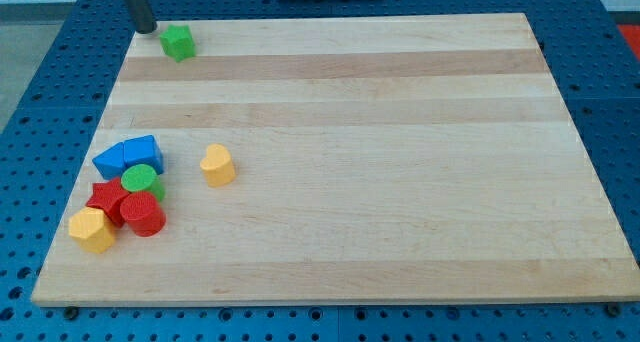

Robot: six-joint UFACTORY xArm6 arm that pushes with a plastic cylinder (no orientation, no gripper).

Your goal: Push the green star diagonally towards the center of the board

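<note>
Item 1, green star (pixel 178 42): lay near the top-left corner of the wooden board (pixel 400 132), close to the board's top edge, well apart from every other block. Its star outline was only roughly legible at this size.

Item 2, rod: dark, straight, entering from the view's top. My tip (pixel 146 28) stood just beside the green star, on its upper-left side, at the board's top-left corner; a narrow gap or bare contact between them could not be told apart. No hand was fitted, so there was nothing to open or close, and the rod had hold of nothing.

Item 3, yellow heart-like block (pixel 217 165): stood alone at the left-middle of the board, near the cluster below but not touching it.

Item 4, cluster at the board's lower left, blocks packed touching or nearly so:
- blue block (pixel 129 155), angular, at the cluster's top;
- green cylinder (pixel 142 179), just below the blue block;
- red star-like block (pixel 106 198), left of the cylinders;
- red cylinder (pixel 142 214), just below the green cylinder;
- yellow block (pixel 92 230), faceted, at the cluster's lower left, nearest the board's left edge.

Item 5, desk (pixel 60 72): blue perforated surface, carried the board and showed on all sides of it.
</note>
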